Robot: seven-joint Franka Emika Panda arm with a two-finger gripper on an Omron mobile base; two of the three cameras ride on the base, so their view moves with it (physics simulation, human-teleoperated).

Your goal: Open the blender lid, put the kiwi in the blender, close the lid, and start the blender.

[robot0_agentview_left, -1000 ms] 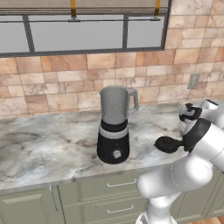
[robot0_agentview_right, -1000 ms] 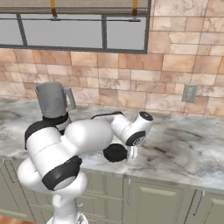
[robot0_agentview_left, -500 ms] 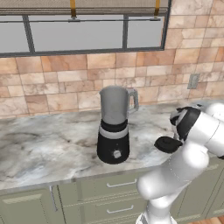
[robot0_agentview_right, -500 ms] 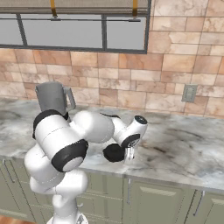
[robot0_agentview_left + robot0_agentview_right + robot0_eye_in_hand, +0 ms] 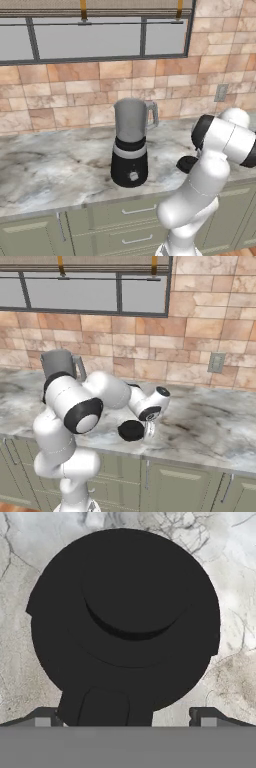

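Lid step looks finished — the blender lid (image 5: 125, 619) lies flat on the marble counter (image 5: 210, 421) near its front edge, well right of the blender (image 5: 131, 145), whose jar stands open-topped. The gripper (image 5: 148, 429) hovers just over the lid, fingers spread as wide as they go, one tip either side, holding nothing; contact with the lid cannot be told. The kiwi is not located. Next move, as judged — lift clear, find the fruit, and carry it to the open jar.
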